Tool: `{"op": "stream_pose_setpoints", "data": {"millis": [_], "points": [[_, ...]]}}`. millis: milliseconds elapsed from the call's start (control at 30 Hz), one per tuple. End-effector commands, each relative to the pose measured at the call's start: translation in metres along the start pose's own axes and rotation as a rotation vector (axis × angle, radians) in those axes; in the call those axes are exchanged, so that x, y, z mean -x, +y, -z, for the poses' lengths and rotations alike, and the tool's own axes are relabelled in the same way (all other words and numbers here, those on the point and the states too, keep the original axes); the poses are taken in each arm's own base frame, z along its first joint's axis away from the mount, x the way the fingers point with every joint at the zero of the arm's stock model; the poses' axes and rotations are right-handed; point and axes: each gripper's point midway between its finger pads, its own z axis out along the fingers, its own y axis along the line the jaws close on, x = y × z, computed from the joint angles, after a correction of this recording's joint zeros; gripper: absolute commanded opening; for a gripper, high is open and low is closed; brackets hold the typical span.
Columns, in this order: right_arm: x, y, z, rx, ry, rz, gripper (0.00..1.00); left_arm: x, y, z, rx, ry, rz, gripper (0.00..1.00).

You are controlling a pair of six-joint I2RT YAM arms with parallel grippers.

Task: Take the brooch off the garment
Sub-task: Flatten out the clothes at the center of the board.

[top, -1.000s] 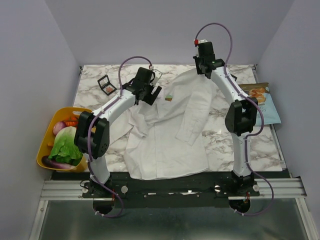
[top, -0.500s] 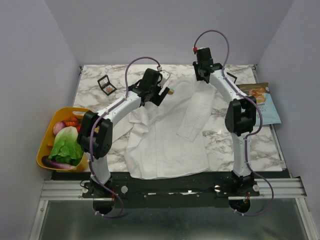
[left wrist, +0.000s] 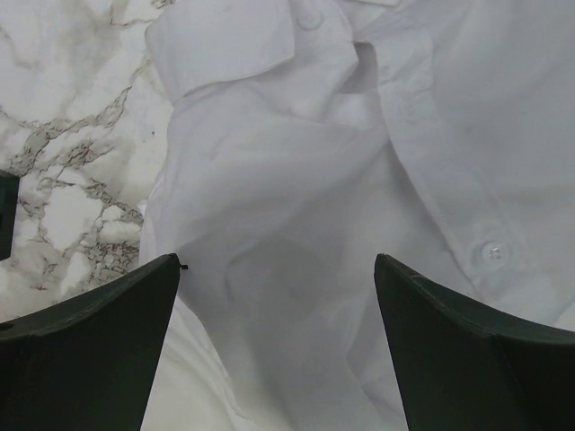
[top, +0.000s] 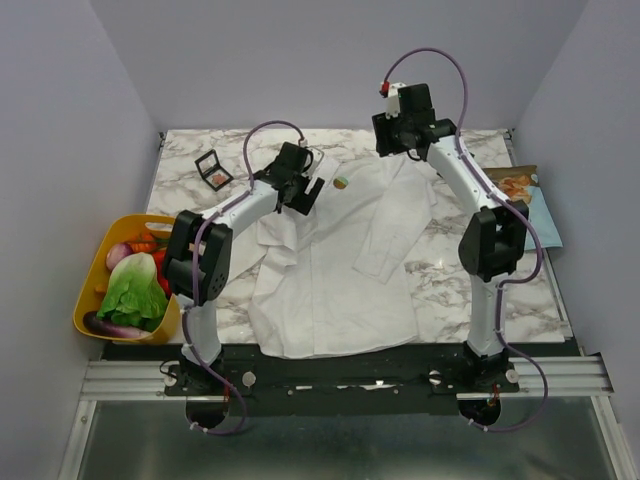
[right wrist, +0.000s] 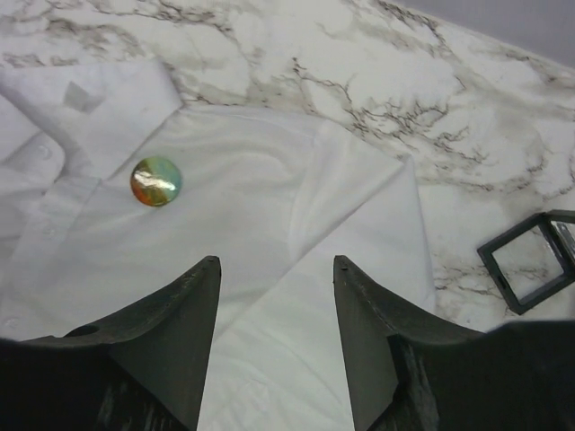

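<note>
At the left edge of the table, a yellow basket (top: 82,296) holds a leafy green lettuce (top: 132,290), a dark aubergine (top: 110,325) and some red and orange vegetables. A black makeup palette (top: 212,168) lies open on the marble at the far left. The left gripper (top: 300,190) has its jaws apart over rumpled cloth at the far left of the white shirt (top: 330,270); its wrist view shows only fabric and buttons between the fingers (left wrist: 99,350). The brooch (top: 342,182) lies on the shirt by the collar, just right of that gripper and not touching it. Further right and farther back, the right gripper (top: 400,135) also has its jaws apart. In the right wrist view the brooch (right wrist: 156,180) lies ahead of the fingers (right wrist: 171,332) and to one side of their gap. A printed packet (top: 525,200) lies at the right edge.
</note>
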Motion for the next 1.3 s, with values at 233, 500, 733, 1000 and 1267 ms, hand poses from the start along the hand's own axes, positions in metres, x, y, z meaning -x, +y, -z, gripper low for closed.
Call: {"op": "stream_pose_setpoints", "data": {"millis": [233, 500, 733, 1000, 1267], "points": [[-0.013, 0.080, -0.055, 0.193, 0.070, 0.105, 0.61, -0.013, -0.014, 0.024, -0.123, -0.017, -0.016, 0.99], [-0.030, 0.094, -0.078, 0.216, 0.104, 0.095, 0.68, -0.006, 0.003, 0.041, -0.150, -0.076, 0.037, 0.99], [-0.055, 0.101, -0.092, 0.220, 0.169, 0.103, 0.75, -0.005, 0.009, 0.043, -0.154, -0.107, 0.079, 0.99], [-0.082, 0.112, -0.092, 0.242, 0.255, 0.061, 0.78, -0.004, 0.009, 0.020, -0.101, -0.064, 0.108, 0.99], [-0.115, 0.109, -0.094, 0.198, 0.354, 0.063, 0.75, 0.006, 0.015, 0.016, -0.075, -0.087, 0.101, 0.99]]}}
